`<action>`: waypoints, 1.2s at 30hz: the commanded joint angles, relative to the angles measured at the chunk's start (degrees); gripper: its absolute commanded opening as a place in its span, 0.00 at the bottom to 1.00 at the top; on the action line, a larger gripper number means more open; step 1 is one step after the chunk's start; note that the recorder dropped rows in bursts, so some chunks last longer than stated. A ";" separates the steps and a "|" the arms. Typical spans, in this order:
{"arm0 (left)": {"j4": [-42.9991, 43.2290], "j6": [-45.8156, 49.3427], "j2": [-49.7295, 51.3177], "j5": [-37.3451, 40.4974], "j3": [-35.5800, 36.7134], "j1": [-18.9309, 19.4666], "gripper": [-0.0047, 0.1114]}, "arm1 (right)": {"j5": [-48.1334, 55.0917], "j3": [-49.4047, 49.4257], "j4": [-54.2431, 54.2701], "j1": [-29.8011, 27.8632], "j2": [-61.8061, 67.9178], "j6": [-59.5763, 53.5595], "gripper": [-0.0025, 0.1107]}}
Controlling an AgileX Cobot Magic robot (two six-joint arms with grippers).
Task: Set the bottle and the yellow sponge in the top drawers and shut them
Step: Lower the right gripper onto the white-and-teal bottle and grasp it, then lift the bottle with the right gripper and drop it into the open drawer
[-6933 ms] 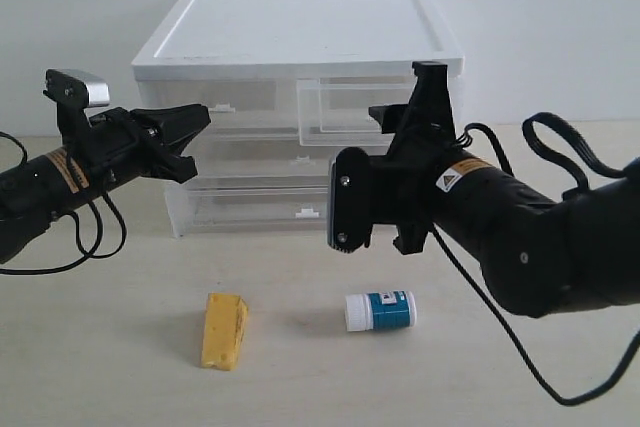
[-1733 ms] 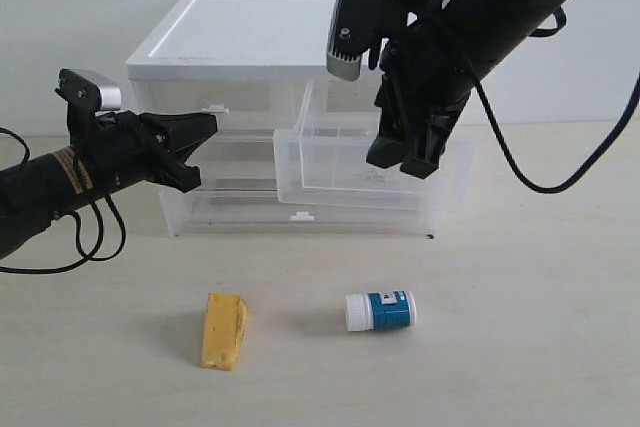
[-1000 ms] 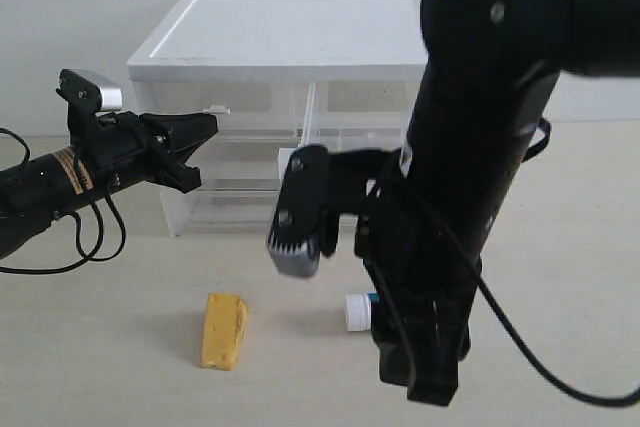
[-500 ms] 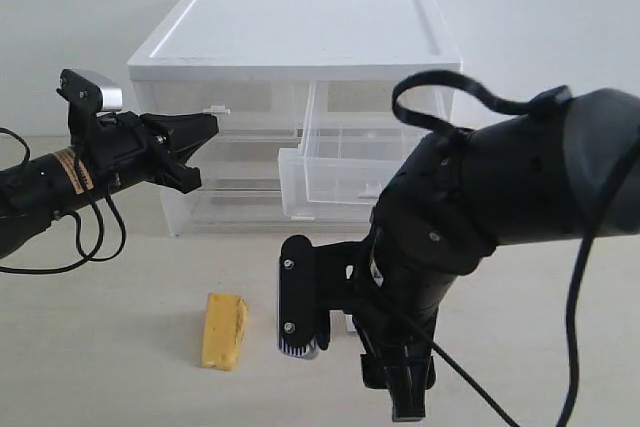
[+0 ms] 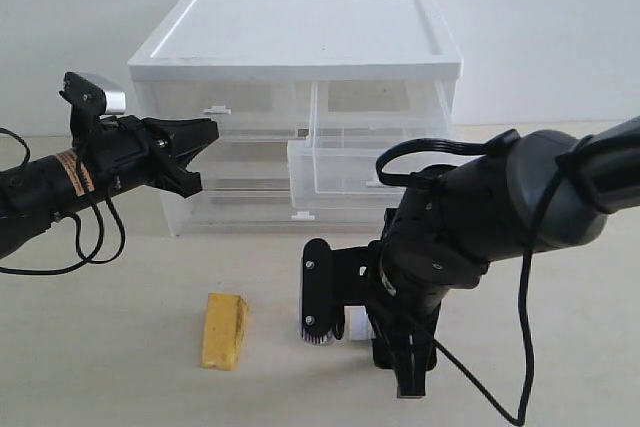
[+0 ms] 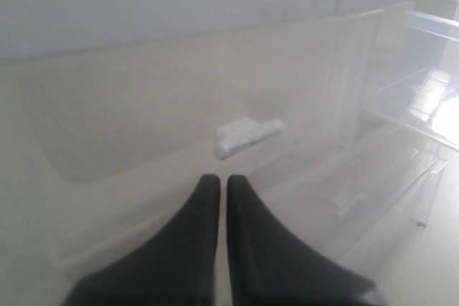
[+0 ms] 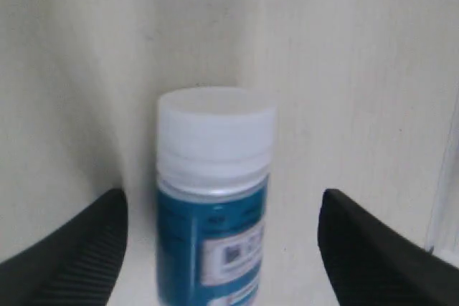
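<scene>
The bottle (image 7: 214,191) lies on the table between the spread fingers (image 7: 72,249) of my open right gripper (image 7: 222,209), cap pointing away from the wrist. In the exterior view my right gripper (image 5: 402,365) is down at the table and hides all of the bottle but a sliver of its white cap (image 5: 355,326). The yellow sponge (image 5: 225,330) lies to the left, untouched. The right top drawer (image 5: 365,162) stands pulled out. The left top drawer (image 5: 215,102) is closed. My left gripper (image 5: 207,131) is shut, just short of that drawer's handle tab (image 6: 247,137).
The white-topped cabinet (image 5: 300,32) stands at the back, with full-width translucent drawers (image 5: 240,207) below the top pair. The right arm's bulk (image 5: 480,227) sits in front of the cabinet's right side. The open drawer's edge (image 6: 423,84) shows in the left wrist view.
The right arm has pulled the right top drawer out, then swung down to the table and straddled the bottle. The left arm has stayed put.
</scene>
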 commanded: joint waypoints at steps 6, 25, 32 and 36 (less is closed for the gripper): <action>-0.99 -0.36 0.18 0.29 -0.42 -0.11 0.07 | 0.38 -0.18 1.37 -0.42 -0.04 0.39 0.43; -1.09 -0.36 0.18 0.09 -0.42 -0.11 0.07 | 13.01 -0.18 15.06 13.07 -10.37 -11.23 0.02; -0.94 -0.36 0.18 0.19 -0.42 -0.11 0.07 | 19.97 -0.18 14.78 13.07 -24.65 -12.28 0.02; -0.94 -0.36 0.18 0.19 -0.42 -0.11 0.07 | 14.87 -0.29 7.81 12.90 -32.05 -10.31 0.02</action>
